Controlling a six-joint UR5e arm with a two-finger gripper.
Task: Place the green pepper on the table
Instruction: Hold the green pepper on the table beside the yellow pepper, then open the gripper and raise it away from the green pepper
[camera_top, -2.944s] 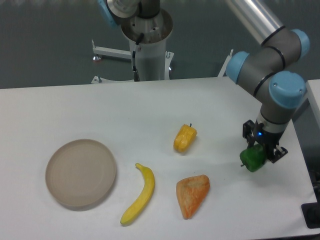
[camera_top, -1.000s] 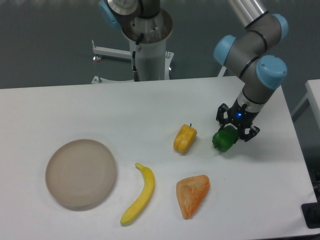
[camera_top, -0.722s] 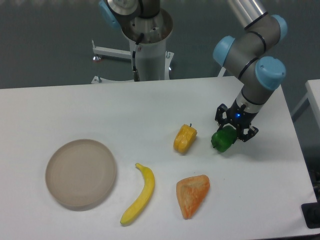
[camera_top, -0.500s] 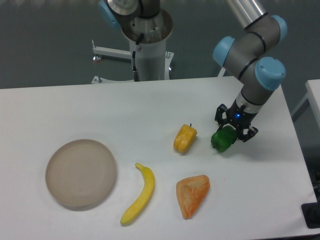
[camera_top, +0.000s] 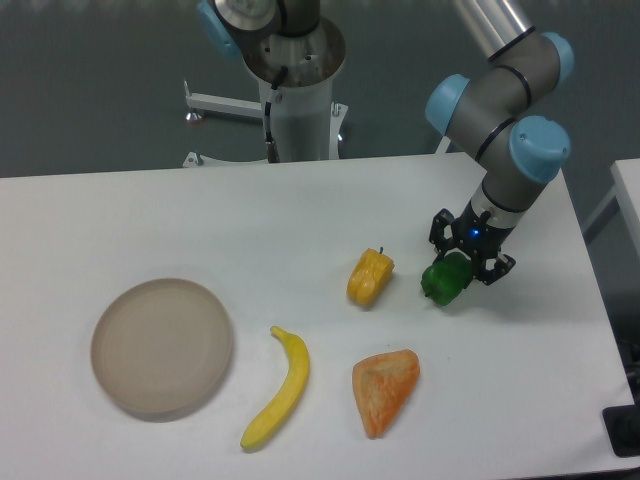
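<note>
Item: green pepper (camera_top: 445, 281), small, glossy, lobed. Location: right-centre of the counter (camera_top: 200, 220), just right of the yellow pepper (camera_top: 370, 277) and apart from it. Held between the fingers of the gripper (camera_top: 463, 268), which is clamped on its upper part; whether its underside touches the counter or sits slightly above it cannot be told.

Gripper: black, two-finger, blue light showing, pointing down from the arm's wrist; closed around the green pepper.

Other holdings: banana (camera_top: 278, 389), near centre. Orange wedge-shaped piece (camera_top: 385, 390), near side, right of the banana. Round beige plate (camera_top: 162, 346), near left.

Step in hand, as judged: setting the green pepper down on bare counter. Handling notes: lower straight until the pepper bears on the surface, then part the fingers fully before lifting. Its lumpy shape may roll once freed, so release gently and rise vertically. Keep the gap to the yellow pepper; do not nudge it.
</note>
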